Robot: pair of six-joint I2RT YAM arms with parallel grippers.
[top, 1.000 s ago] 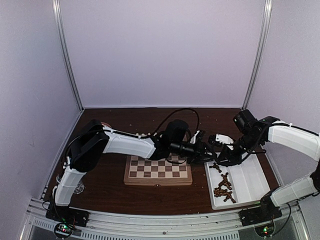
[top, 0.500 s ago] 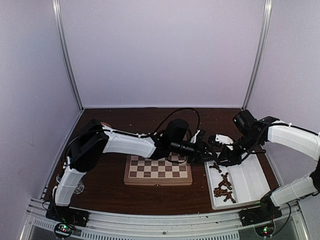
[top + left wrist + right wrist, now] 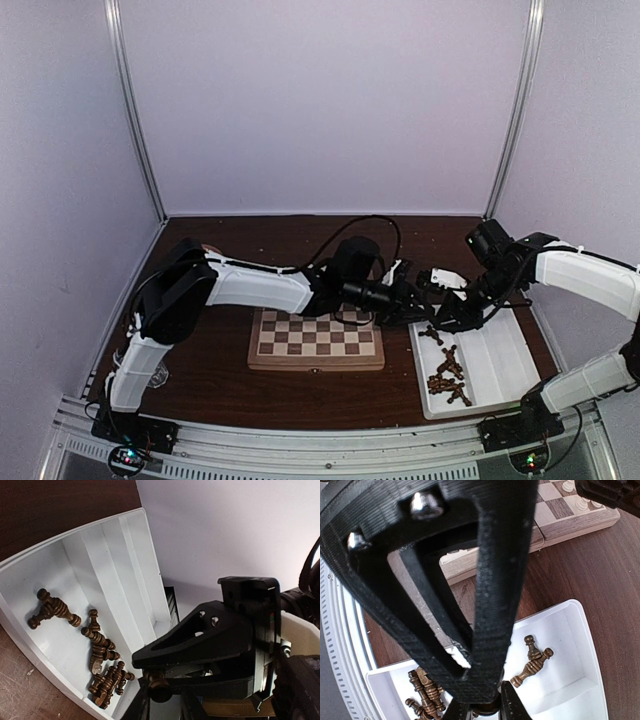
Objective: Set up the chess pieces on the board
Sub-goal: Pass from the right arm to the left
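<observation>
Dark piece (image 3: 159, 686) in R hand (image 3: 487, 709), mostly hidden, L hand (image 3: 162, 711) grip unclear

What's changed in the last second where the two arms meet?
Barely anything: the left end effector closed slightly, next to the right end effector, which grips a dark chess piece. Nothing visibly taken or released. The board, tray and loose pieces stayed put.

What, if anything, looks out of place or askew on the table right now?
The dark chess pieces lie toppled in loose heaps in one compartment of the white tray, none visibly upright, instead of standing on the board.
</observation>
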